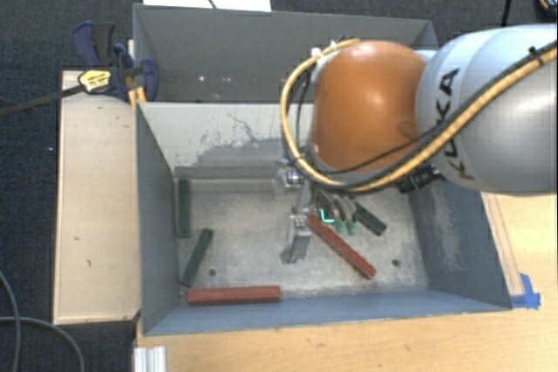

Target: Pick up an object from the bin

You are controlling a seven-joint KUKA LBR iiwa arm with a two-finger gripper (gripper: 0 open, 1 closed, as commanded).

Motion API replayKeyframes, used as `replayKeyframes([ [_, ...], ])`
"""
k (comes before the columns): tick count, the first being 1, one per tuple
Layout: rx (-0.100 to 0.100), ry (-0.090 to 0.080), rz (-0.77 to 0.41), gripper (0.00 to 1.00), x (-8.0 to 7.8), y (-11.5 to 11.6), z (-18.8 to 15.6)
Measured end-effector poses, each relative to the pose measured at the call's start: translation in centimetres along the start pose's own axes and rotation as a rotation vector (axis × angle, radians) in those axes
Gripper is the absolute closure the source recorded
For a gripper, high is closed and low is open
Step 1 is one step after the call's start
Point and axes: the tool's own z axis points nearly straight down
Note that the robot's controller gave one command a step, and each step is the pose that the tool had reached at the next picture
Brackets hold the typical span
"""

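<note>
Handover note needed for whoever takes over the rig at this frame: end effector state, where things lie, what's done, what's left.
End effector: down in the middle of the bin, beside the upper end of the slanted red-brown bar; no grasp visible.
Nearby: short dark green bar to its right.
Elsewhere: upright green bar and tilted green bar at left; flat red-brown bar along the near wall.
Done: nothing picked.
Left: grasp one thing, lift out.
</note>
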Motion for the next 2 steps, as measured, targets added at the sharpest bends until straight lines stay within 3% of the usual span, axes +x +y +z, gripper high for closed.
replayKeyframes([
  [1, -0.002, -0.001, -0.029, 0.00, 1.5, 10.8, 8.4],
  [2, 0.001, -0.008, 0.235, 0.00, -7.3, 3.3, 15.5],
])
